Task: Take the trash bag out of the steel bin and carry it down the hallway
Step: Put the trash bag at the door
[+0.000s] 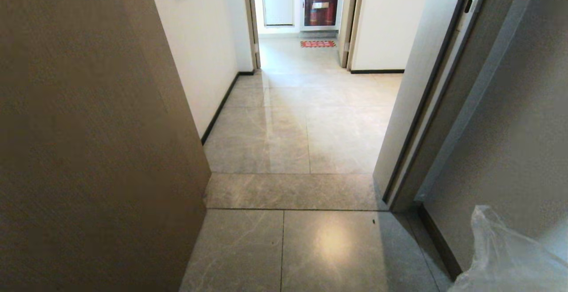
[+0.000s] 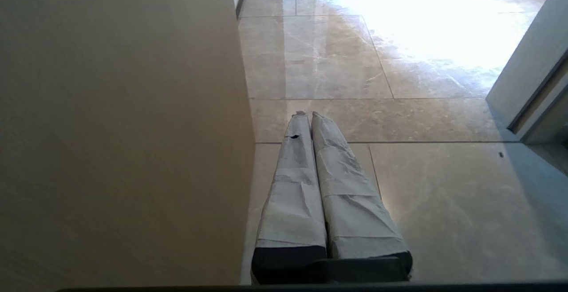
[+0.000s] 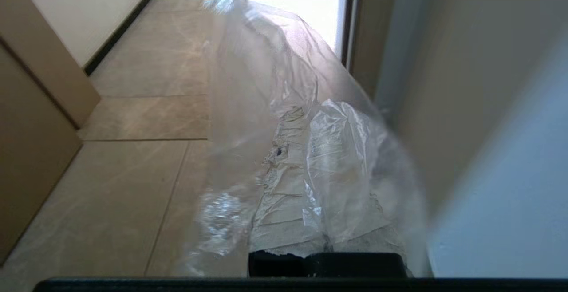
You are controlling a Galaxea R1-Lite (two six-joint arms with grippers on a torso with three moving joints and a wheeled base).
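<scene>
One trash bag [image 1: 506,256], clear and crinkled; two grippers, the left gripper [image 2: 306,114] and the right gripper [image 3: 306,119], each with two taped fingers [image 2: 293,185]; one red floor mat [image 1: 317,43]; one brown door panel [image 1: 88,150]; one red cabinet [image 1: 321,2].

Hallway floor [image 1: 301,141] runs from near to far through the centre. Door panel [image 1: 88,150] stands near left; white wall [image 1: 199,52] behind it, further along. Door frame [image 1: 426,105] stands right. Trash bag [image 1: 506,256] sits near right (partly out of frame), before the right wall [image 1: 510,128]. A floor mat [image 1: 317,43] lies at the far end.
</scene>
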